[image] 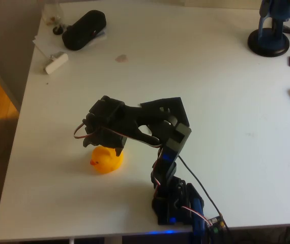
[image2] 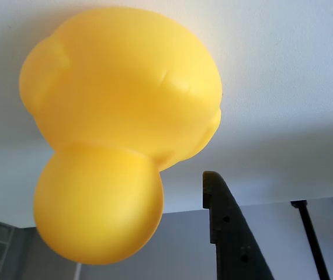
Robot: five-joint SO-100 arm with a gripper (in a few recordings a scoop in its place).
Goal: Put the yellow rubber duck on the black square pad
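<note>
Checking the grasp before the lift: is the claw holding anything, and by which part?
No, it holds nothing. The claw sits right over the yellow rubber duck, and the wrist view shows one finger beside its head, apart from it; no closed grip is visible.

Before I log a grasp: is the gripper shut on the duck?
No, it is open. The gripper sits over the yellow rubber duck; one finger shows beside it.

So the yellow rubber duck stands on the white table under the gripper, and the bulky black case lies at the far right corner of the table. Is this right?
Not quite. In the overhead view the black case lies at the far left corner of the white table, not the right. The rest holds: the yellow rubber duck stands on the table under the gripper.
</note>
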